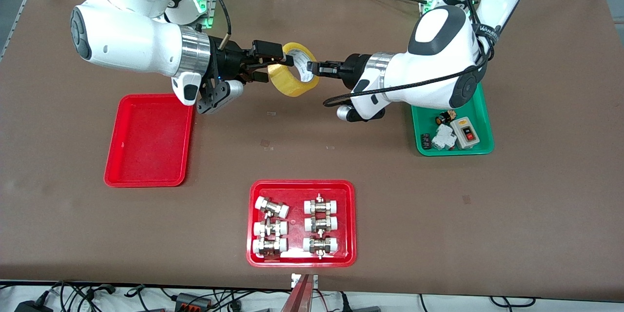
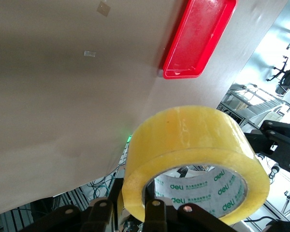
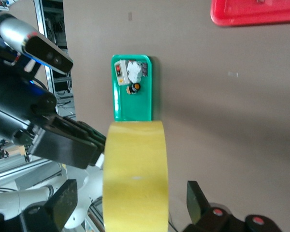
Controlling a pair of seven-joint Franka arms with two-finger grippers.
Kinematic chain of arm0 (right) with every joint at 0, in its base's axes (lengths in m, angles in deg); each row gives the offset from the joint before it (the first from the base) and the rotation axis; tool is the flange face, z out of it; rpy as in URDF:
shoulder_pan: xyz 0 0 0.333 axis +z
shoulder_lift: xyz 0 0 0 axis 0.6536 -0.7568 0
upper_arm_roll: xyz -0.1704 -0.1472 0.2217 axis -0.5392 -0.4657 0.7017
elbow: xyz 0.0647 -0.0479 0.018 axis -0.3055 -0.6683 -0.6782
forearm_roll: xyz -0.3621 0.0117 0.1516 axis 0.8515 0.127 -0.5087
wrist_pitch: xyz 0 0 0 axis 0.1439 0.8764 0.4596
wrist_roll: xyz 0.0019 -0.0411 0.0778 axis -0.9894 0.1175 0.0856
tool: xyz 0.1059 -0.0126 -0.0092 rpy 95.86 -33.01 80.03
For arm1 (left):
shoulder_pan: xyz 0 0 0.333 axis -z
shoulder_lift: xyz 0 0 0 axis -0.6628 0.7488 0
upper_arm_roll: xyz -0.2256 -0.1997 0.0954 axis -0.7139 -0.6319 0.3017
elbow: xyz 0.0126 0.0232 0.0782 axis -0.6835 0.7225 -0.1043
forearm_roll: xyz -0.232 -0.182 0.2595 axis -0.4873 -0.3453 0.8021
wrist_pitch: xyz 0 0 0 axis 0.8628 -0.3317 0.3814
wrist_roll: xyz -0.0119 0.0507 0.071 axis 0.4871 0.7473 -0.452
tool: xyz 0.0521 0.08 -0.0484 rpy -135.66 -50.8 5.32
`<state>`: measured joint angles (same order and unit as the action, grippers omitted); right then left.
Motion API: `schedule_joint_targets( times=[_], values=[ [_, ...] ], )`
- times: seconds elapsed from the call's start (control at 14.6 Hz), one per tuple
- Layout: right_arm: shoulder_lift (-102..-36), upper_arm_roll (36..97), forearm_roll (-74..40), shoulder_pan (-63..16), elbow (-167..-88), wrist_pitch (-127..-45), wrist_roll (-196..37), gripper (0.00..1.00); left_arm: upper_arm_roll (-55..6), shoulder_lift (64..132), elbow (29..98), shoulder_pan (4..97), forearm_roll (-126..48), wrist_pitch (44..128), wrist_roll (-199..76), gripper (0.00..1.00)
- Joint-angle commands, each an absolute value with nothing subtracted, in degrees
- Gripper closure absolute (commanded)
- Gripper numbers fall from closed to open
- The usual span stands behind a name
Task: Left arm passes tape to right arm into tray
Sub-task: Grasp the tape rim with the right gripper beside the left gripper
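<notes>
The yellow tape (image 1: 285, 83) hangs in the air between the two arms, over the table's middle. My left gripper (image 1: 312, 67) is shut on the roll's wall, one finger inside the white core and one outside, as the left wrist view shows (image 2: 133, 193) with the tape (image 2: 193, 140). My right gripper (image 1: 275, 66) is open, its fingers on either side of the tape (image 3: 135, 174) with gaps both sides (image 3: 130, 203). The plain red tray (image 1: 148, 141) lies empty at the right arm's end of the table, and shows in the left wrist view (image 2: 198, 38).
A red tray with several metal fittings (image 1: 302, 187) lies nearest the front camera, at the table's middle. A green tray (image 1: 480, 148) with a switch box and small parts lies under the left arm's elbow; it shows in the right wrist view (image 3: 133, 113).
</notes>
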<state>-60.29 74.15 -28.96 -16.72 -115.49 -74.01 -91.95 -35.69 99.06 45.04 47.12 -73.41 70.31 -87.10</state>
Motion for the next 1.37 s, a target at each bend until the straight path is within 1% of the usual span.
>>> schedule_joint_targets(
  times=[0.0, 0.68, 0.75, 0.82, 0.89, 0.96, 1.03, 1.1, 1.23, 1.3],
  values=[
    [-60.5, 73.8, -28.2, -17.1, -114.8, -71.7, -92.6, 0.00, -36.0, 99.2, 43.8, 46.7, -74.7, 68.8, -87.3, 1.00],
    [-60.6, 73.9, -27.2, -15.6, -114.6, -71.9, -95.7, 0.00, -36.0, 99.2, 43.9, 46.6, -74.7, 68.7, -87.3, 1.00],
    [-60.6, 73.8, -27.2, -15.6, -114.6, -71.9, -95.7, 0.02, -36.0, 99.2, 43.9, 46.6, -74.7, 68.7, -87.3, 1.00],
    [-60.6, 73.8, -27.3, -15.6, -114.6, -71.9, -95.7, 0.14, -36.0, 99.2, 43.9, 46.6, -74.7, 68.7, -87.3, 1.00],
    [-60.6, 73.9, -27.3, -15.6, -114.5, -71.8, -95.7, 0.30, -36.0, 99.2, 43.9, 46.6, -74.7, 68.7, -87.3, 1.00],
    [-60.6, 73.8, -27.3, -15.6, -114.4, -71.8, -95.5, 0.44, -36.0, 99.2, 43.9, 46.6, -74.7, 68.7, -87.3, 1.00],
    [-60.6, 73.8, -27.3, -15.7, -114.4, -71.9, -95.3, 0.47, -36.0, 99.2, 43.9, 46.6, -74.7, 68.7, -87.3, 1.00],
    [-60.6, 73.8, -27.4, -15.7, -114.4, -71.9, -95.4, 0.54, -36.0, 99.2, 43.9, 46.6, -74.7, 68.6, -87.3, 1.00],
    [-60.6, 73.9, -27.7, -15.7, -114.4, -71.9, -95.7, 0.60, -36.0, 99.2, 43.9, 46.6, -74.7, 68.3, -87.2, 1.00],
    [-60.6, 73.8, -27.6, -15.7, -114.4, -71.9, -95.5, 0.60, -36.0, 99.2, 43.9, 46.6, -74.7, 68.3, -87.2, 1.00]
  ],
)
